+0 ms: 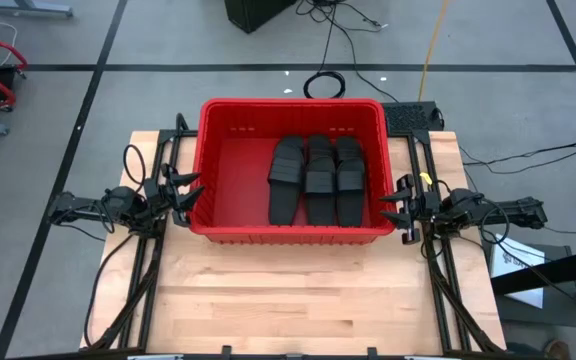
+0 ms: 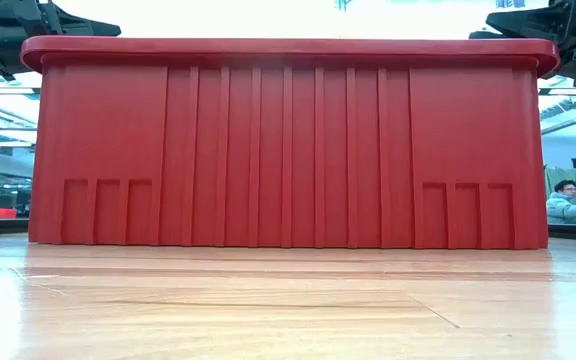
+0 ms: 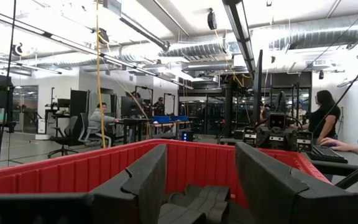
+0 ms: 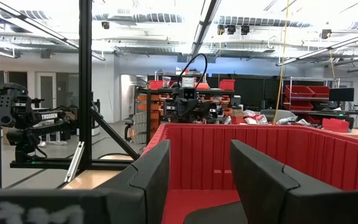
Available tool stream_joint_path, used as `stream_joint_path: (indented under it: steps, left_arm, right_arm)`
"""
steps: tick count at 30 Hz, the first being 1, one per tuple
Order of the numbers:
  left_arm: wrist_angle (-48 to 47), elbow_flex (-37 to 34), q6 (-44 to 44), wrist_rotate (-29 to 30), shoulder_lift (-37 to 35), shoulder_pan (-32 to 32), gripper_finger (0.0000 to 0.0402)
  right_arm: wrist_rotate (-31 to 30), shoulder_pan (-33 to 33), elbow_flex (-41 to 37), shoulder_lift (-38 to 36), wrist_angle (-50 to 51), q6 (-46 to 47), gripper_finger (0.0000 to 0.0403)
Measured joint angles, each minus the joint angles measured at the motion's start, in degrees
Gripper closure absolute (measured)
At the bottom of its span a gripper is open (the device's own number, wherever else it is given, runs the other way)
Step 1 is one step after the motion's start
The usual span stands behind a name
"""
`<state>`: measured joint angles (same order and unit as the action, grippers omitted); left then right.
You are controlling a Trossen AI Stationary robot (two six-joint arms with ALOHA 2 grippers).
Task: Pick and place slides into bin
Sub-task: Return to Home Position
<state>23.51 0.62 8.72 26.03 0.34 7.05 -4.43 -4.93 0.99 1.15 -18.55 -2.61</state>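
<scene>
- The bin (image 1: 290,103), a red basket with ribbed walls and a rolled rim, stands on the far half of the wooden table (image 1: 288,300), centred between the two arms.
- The slides (image 1: 316,180) lie inside the bin, on its floor, in three side-by-side rows right of centre. They overlap within each row, so the exact number cannot be told. The left part of the bin floor is bare.
- The left gripper (image 1: 190,195) sits just outside the bin's left wall at about rim height and points toward the bin. Its fingers (image 3: 145,180) are spread apart and grasp nothing.
- The right gripper (image 1: 395,205) sits just outside the bin's right wall and faces the left gripper across the bin. Its fingers (image 4: 151,171) are likewise parted and empty.
- Left wrist view: between the parted fingers, the red rim and the ribbed straps of the slides (image 3: 197,199) appear, with the right arm (image 3: 281,130) beyond the far wall.
- Low view: one long ribbed wall of the bin (image 2: 288,150) fills most of the picture, resting flat on the table.
- Background: a seated person (image 2: 566,203) shows past the bin's corner in the low view.
</scene>
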Motion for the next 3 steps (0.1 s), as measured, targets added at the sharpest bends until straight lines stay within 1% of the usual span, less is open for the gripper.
stream_joint_path:
  steps: [3]
  left_arm:
    - [0.00, 0.00, -0.01, 0.00, 0.00, 0.00, 0.0206]
  right_arm:
    - [-0.02, 0.00, 0.01, 0.00, -0.01, 0.00, 0.0248]
